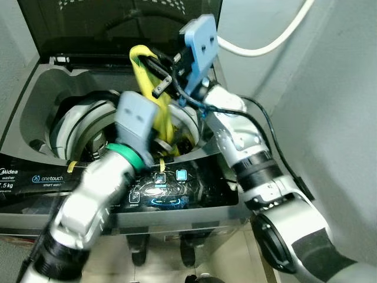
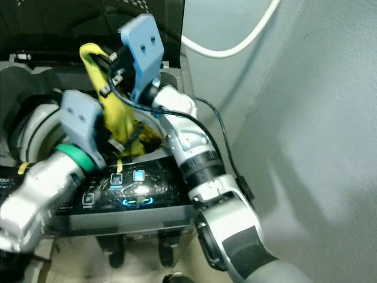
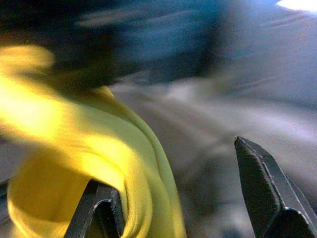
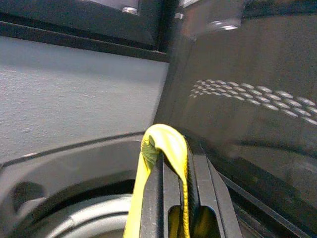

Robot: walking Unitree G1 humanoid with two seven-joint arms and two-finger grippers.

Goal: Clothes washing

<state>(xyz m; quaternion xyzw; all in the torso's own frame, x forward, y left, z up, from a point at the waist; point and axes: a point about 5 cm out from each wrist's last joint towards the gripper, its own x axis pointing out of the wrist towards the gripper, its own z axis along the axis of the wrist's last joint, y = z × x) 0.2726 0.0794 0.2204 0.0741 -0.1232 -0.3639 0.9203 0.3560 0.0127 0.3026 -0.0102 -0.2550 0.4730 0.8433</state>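
Your yellow cloth (image 1: 152, 88) hangs over the open washing machine (image 1: 35, 106), its lower end trailing down into the drum (image 1: 82, 127). Your right pincer (image 1: 154, 66) is clamped tight on the top fold, holding it up near the raised lid (image 1: 118, 23). Your left pincer (image 3: 173, 198) sits spread apart beside the hanging part, one finger (image 3: 262, 188) free of it. The control panel (image 1: 159, 188) glows in front.

Blurred yellow cloth (image 3: 99, 163) beside spread jaws

The washing machine's front panel (image 1: 35, 183) reads "Midea", "washer", "onetouch", "smart wash" and "7.5 kg" at its nine o'clock end; the lit icons (image 1: 171, 175) toward three o'clock are illegible.
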